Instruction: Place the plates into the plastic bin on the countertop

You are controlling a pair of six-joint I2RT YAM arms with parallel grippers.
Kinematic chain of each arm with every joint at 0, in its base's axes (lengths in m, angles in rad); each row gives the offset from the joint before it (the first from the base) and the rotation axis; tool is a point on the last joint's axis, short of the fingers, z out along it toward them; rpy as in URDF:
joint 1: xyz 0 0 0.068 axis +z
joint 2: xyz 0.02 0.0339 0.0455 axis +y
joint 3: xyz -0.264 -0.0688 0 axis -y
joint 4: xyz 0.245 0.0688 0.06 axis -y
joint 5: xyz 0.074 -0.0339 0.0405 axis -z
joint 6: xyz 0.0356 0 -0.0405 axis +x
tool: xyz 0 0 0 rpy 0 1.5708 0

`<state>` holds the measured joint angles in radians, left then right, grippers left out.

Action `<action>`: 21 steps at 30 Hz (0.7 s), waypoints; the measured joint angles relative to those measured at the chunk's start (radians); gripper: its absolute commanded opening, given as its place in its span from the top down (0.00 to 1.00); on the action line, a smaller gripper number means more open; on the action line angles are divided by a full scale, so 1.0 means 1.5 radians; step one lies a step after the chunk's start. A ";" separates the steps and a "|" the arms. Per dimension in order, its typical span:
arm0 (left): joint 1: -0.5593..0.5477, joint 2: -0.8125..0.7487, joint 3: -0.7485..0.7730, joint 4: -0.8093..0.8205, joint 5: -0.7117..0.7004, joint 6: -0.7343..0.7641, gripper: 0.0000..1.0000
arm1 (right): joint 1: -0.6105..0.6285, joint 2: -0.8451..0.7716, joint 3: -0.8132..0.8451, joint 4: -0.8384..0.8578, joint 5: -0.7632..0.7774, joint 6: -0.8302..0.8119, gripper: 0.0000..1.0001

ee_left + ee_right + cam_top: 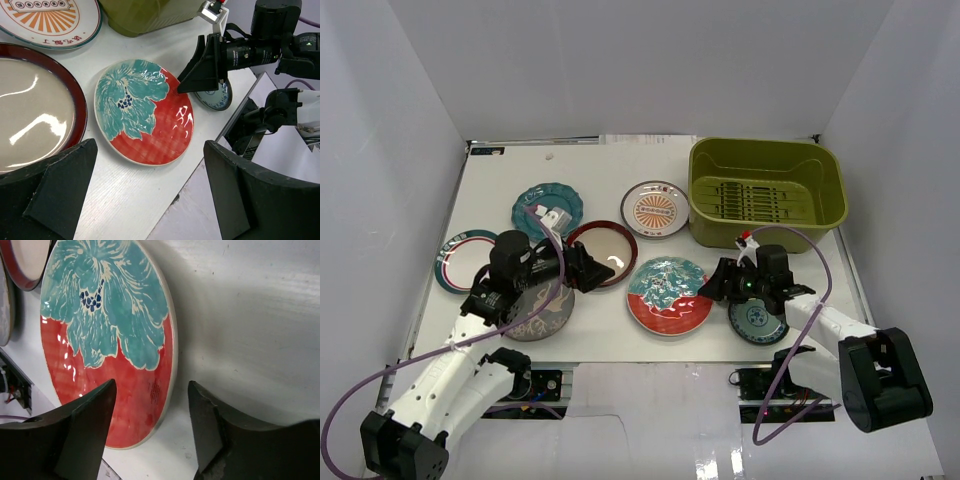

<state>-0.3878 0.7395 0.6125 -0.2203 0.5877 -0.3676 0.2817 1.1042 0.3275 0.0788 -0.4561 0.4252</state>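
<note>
Seven plates are counted on the one countertop (610, 340): one teal scalloped plate (548, 205), one sunburst plate (655, 208), one red-rimmed plate (605, 245), one striped-rim plate (455, 262), one grey plate (545, 318), one red-and-teal plate (669, 295) and one small teal plate (757, 322). One bin (767, 225) is counted. Two arms are seen, the left arm (470, 340) and the right arm (820, 320), and two grippers, one to each: the left gripper (598, 275) and the right gripper (712, 287). Two fingers are counted on each gripper.
</note>
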 measured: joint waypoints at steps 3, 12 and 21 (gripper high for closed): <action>0.000 0.013 0.000 0.000 0.000 0.000 0.02 | 0.002 0.016 -0.024 0.043 -0.014 0.019 0.43; 0.000 0.023 0.000 0.000 -0.002 0.001 0.02 | 0.018 0.079 -0.060 0.165 -0.026 0.074 0.74; 0.000 0.001 0.000 0.002 -0.003 0.000 0.02 | 0.020 0.014 -0.067 0.180 -0.044 0.137 0.92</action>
<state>-0.3882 0.7403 0.6125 -0.2176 0.5835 -0.3672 0.3119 1.1252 0.2268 0.3489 -0.5224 0.6308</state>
